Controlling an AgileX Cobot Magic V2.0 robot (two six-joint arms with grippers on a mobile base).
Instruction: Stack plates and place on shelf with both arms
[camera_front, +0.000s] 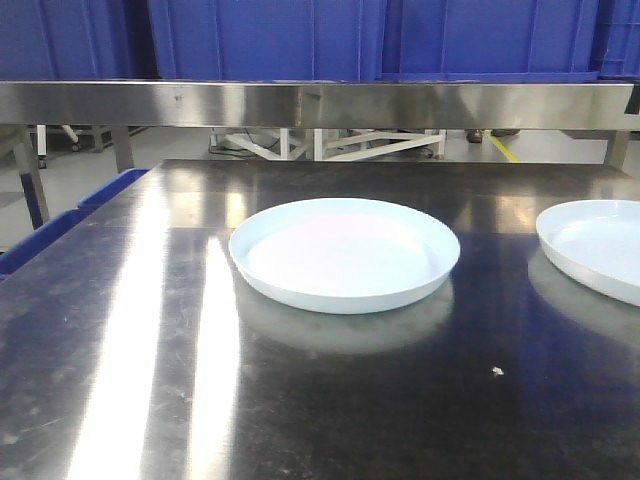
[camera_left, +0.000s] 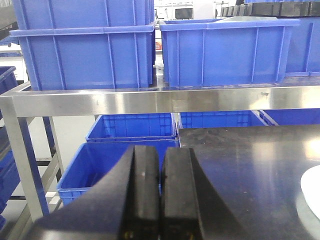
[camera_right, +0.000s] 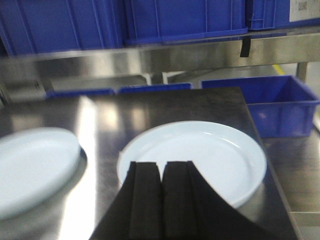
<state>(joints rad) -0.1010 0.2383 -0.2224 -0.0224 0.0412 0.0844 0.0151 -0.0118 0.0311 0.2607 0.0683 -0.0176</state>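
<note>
Two pale bluish-white plates lie apart on the dark steel tabletop. One plate (camera_front: 345, 252) is in the middle of the front view, the other plate (camera_front: 598, 247) is cut off at the right edge. The right wrist view shows the right-hand plate (camera_right: 200, 155) just ahead of my right gripper (camera_right: 161, 165), which is shut and empty, and the other plate (camera_right: 32, 167) at the left. My left gripper (camera_left: 160, 152) is shut and empty near the table's left edge, with a sliver of plate (camera_left: 312, 192) at the far right. The shelf rail (camera_front: 300, 102) runs across behind the table.
Large blue crates (camera_front: 270, 38) stand on the shelf above the rail. More blue crates (camera_left: 115, 162) sit low beside the table's left edge, and one blue crate (camera_right: 282, 102) sits off its right side. The tabletop (camera_front: 150, 350) is shiny.
</note>
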